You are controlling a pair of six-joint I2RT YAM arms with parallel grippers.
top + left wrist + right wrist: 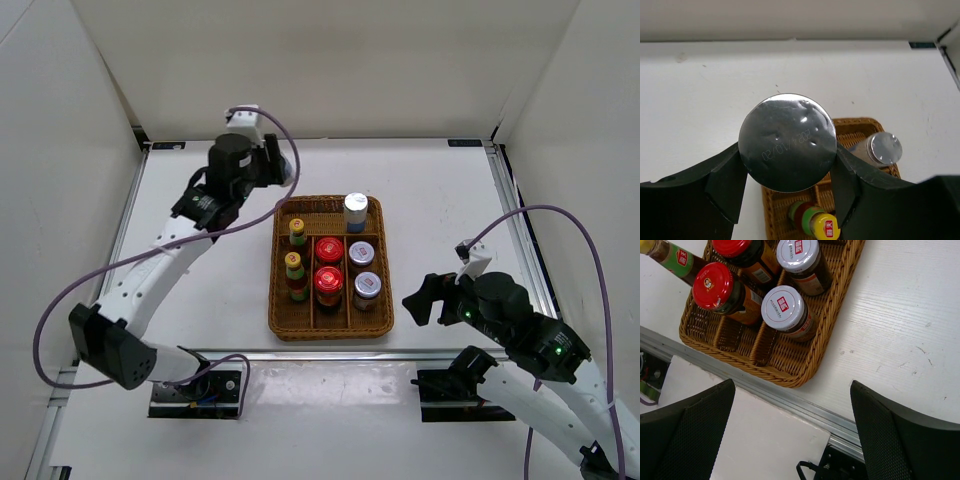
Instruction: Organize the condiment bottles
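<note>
Left wrist view: the left gripper point(787, 150) is clamped on a silver-capped bottle point(787, 142). The bottle's shiny round cap fills the gap, with a black finger point(725, 185) pressed against each side. The bottle hangs above the table. Just past it, to the right, lies the tray point(860, 125), with a second silver-capped bottle point(885, 148) standing in its far right corner.

Top view: the left gripper sits just beyond the tray's far left corner. Inside the tray, the left column holds two slim bottles point(297, 232) and the middle column two red-lidded jars point(329, 250). The right column holds two grey-lidded jars point(361, 253), nearer than the second silver-capped bottle.

The right gripper point(425, 298) is spread wide and holds nothing. It sits near the tray's near right corner, apart from it. In the right wrist view the grey-lidded jars lie ahead of its parted fingers.
</note>
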